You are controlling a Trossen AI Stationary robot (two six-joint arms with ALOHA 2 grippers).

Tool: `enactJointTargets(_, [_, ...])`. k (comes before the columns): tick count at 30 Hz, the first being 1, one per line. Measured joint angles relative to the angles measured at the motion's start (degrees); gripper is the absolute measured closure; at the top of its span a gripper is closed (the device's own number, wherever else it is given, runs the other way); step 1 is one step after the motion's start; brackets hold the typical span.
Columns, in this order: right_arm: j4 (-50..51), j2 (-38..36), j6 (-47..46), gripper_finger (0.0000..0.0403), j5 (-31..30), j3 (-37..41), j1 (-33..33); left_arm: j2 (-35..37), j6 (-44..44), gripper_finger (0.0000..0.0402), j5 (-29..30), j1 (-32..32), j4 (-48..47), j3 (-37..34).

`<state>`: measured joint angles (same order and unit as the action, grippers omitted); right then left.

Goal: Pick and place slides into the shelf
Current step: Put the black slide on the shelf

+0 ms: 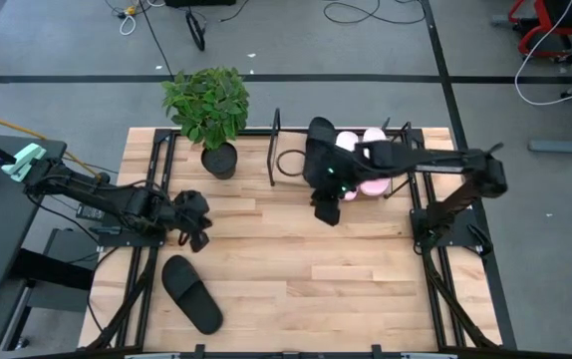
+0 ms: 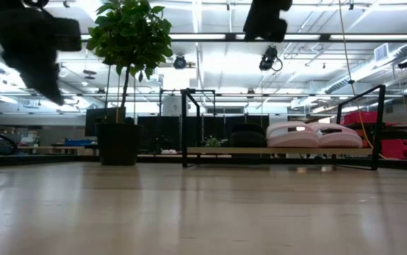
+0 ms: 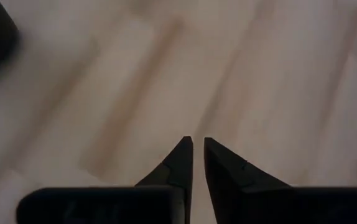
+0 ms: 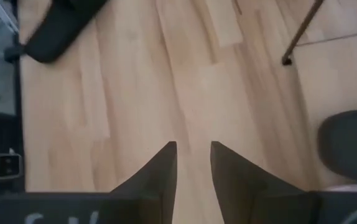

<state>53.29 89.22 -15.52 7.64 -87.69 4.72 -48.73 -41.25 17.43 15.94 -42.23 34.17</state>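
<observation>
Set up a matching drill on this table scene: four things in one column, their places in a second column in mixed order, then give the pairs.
Things
1. pink slides
2. loose black slide
3. potted plant
4. left gripper

Places
A. beside the shelf's end frame, at the table's far edge
B. empty, above bare wood on the table's left side
C. on the shelf, next to a black slide
D. flat on the table near the front left corner

Pairs: 1-C, 2-D, 3-A, 4-B
</observation>
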Motion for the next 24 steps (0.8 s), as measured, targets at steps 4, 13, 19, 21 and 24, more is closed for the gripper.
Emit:
enactJointTargets(4, [-4.92,-4.07,-5.45,0.0301,-3.11,6.77,-4.16,0.00,-3.93,0.0347,-9.38,0.05,-1.74,0.00])
enactJointTargets(13, [-31.01,-11.60,-21.97,0.0302,-7.25,32.37,-14.30,0.00,-12.58,0.0345,-24.83,0.07,-4.25,0.00])
enactJointTargets(19, [-46.84,-11.25,-30.99,0.0302,-9.38,42.37,-21.00,0.00,-19.50,0.0333,-29.68,1.69,-6.29,0.00])
enactJointTargets(21, [-48.62,-10.37,-31.44,0.0302,-11.09,43.05,-23.15,0.00,-21.78,0.0328,-29.78,3.01,-6.18,0.00])
enactJointTargets(24, [-49.26,-9.65,-31.44,0.0302,-13.68,43.00,-25.95,0.00,-26.69,0.0321,-30.05,5.41,-6.13,0.00])
